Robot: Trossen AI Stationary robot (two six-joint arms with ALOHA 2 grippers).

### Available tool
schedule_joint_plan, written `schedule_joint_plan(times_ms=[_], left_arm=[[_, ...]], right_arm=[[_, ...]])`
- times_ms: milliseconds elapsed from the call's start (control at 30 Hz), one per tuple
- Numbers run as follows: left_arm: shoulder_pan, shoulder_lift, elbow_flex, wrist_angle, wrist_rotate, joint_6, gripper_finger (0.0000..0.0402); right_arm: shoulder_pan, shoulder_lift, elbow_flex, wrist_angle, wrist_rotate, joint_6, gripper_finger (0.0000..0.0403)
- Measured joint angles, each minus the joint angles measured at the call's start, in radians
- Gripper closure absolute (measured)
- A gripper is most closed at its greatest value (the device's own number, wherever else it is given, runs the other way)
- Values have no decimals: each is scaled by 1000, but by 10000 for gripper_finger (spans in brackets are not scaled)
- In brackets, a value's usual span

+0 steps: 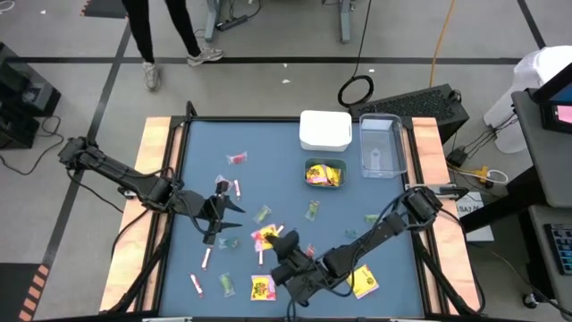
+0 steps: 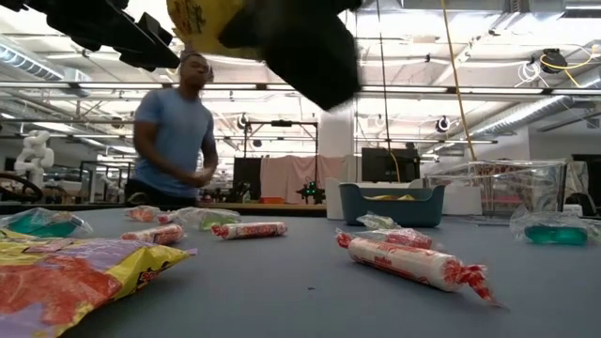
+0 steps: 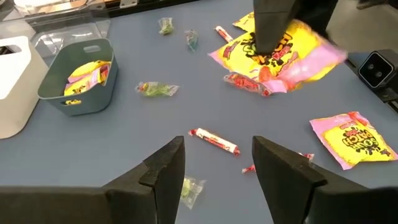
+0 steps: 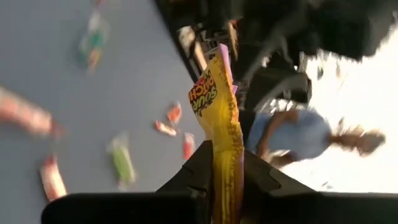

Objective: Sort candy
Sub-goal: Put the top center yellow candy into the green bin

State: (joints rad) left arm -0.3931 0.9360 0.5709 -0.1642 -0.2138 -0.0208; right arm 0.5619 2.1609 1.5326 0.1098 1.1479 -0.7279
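Note:
Wrapped candy lies scattered on the blue table (image 1: pixel 384 250): yellow packets (image 1: pixel 262 286), (image 1: pixel 364 282), pink-white sticks (image 2: pixel 413 263) and small green pieces (image 3: pixel 155 89). My right gripper (image 4: pixel 214 155) is near the table's front middle, shut on one yellow packet (image 1: pixel 265 237) that it holds above the table. My left gripper (image 3: pixel 217 146) hovers open over the table's left half (image 1: pixel 223 210), with a pink-white stick (image 3: pixel 214 141) on the table beyond its fingers. A teal bin (image 1: pixel 324 173) at the far middle holds yellow packets. My right gripper pinches the yellow packet's end (image 4: pixel 222 140) between its two fingers, coming nearly level from the table's right side. The packet sticks out past the fingertips, seen edge-on in the right wrist view, and is lifted clear of the table (image 2: pixel 202 23).
A white open bin (image 1: pixel 324 130) and a clear container (image 1: pixel 380 148) stand at the far edge beside the teal bin. A person (image 2: pixel 174 131) stands beyond the table's far side. A yellow packet (image 2: pixel 75 272) lies close to the low camera.

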Motion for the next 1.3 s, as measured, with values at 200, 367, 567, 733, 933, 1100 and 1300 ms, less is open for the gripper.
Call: schedule_joint_plan(times_ms=[200,367,567,733,933,1100,1300], left_arm=[[0,0,0,-1,0,0,208],[0,0,0,-2,0,0,208],[0,0,0,-2,0,0,208],[0,0,0,-2,0,-1,208],[0,0,0,-2,0,-1,208],[0,0,0,-2,0,-29,208],[0,8,0,-1,0,-58,208]], right_arm=[[-12,0,0,84,-16,454,367],[-28,0,0,139,-59,771,367],[-50,1,0,172,-85,1015,367],[-62,1,0,171,-134,1060,367],[-64,1,0,159,-140,944,367],[-62,1,0,159,-183,742,367],[-41,1,0,151,-41,585,367]])
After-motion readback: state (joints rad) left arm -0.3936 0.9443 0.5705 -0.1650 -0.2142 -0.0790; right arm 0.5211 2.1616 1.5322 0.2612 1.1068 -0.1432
